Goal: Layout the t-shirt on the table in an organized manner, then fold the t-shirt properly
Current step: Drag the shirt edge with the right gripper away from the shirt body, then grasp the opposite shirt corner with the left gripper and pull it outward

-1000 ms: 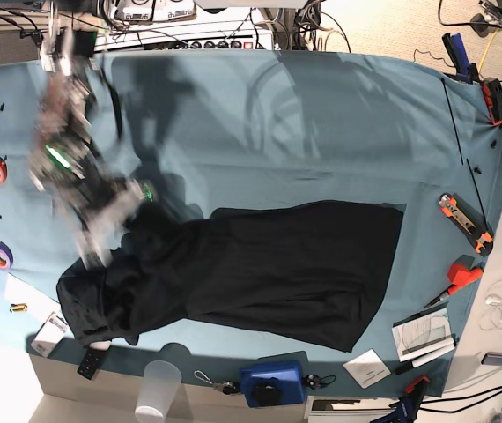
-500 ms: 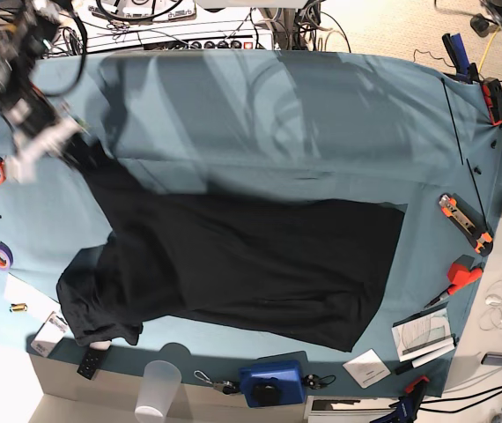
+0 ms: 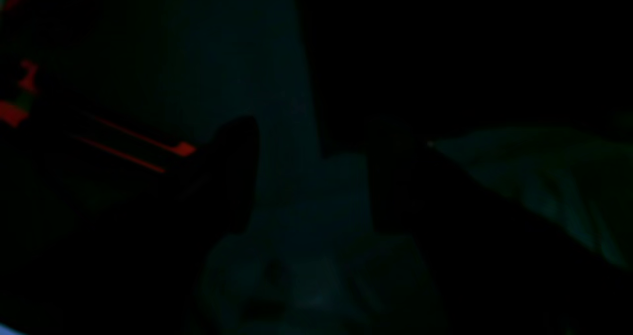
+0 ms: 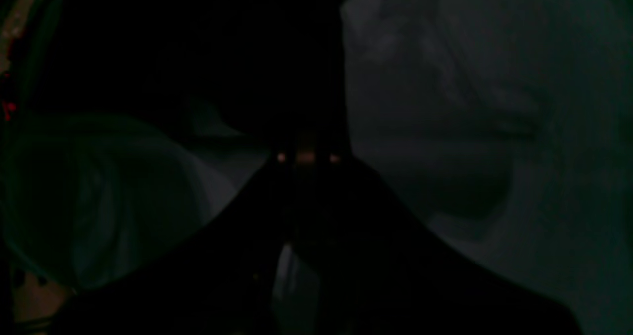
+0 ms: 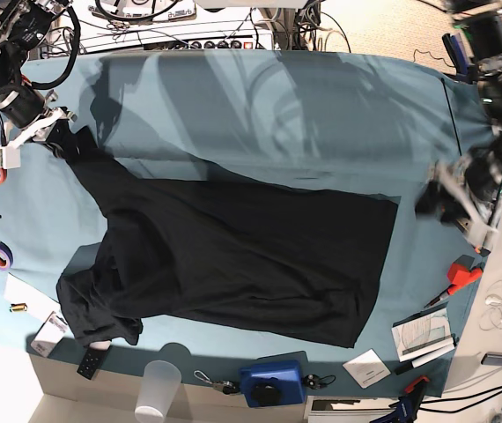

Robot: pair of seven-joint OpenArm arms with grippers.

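Seen from overhead, the black t-shirt [image 5: 233, 256] lies spread across the middle of the teal bench [image 5: 304, 115], one corner stretched to the upper left. There the right gripper [image 5: 57, 137] pinches that corner. At the right edge of the frame, the left gripper [image 5: 445, 198] hovers just off the shirt's hem, blurred (I cannot tell its opening). Both wrist views are nearly black, showing dim cloth folds.

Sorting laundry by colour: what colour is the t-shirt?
Plain black t-shirt; clearest in base view.
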